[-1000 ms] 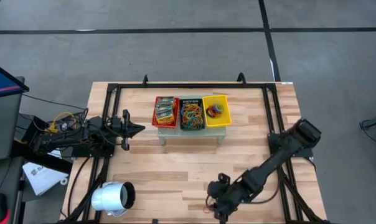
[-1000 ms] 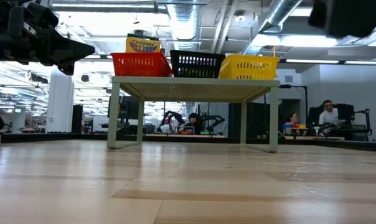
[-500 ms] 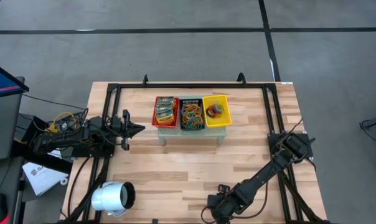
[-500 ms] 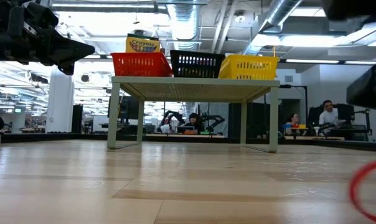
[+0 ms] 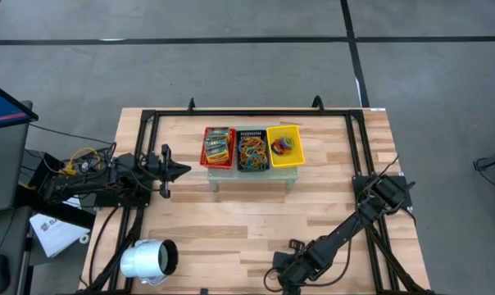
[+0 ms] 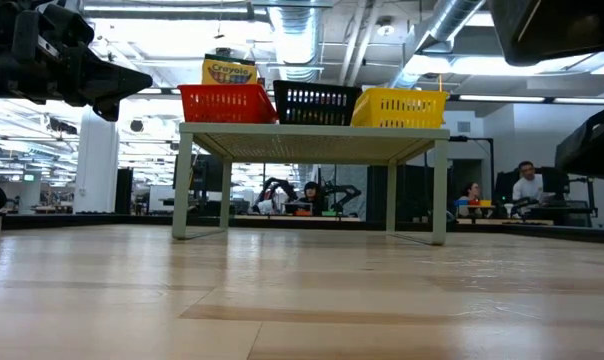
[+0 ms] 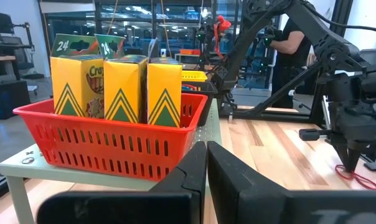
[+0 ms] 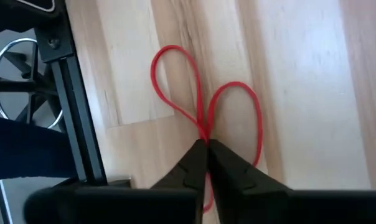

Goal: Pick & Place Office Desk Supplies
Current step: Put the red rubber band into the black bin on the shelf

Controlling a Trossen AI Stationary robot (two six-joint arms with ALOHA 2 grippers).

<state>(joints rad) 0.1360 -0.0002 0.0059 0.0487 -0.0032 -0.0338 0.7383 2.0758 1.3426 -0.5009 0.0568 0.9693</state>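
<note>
A thin red rubber band (image 8: 203,118) lies on the pale wooden table (image 5: 231,221) near its front edge, pinched in the middle into two loops. The right gripper (image 8: 206,149) presses its dark fingers together on this pinch point. The left gripper (image 7: 206,163) is closed and holds nothing, beside three mesh baskets: one red (image 5: 218,148), one black (image 5: 252,151), one yellow (image 5: 284,146).
</note>
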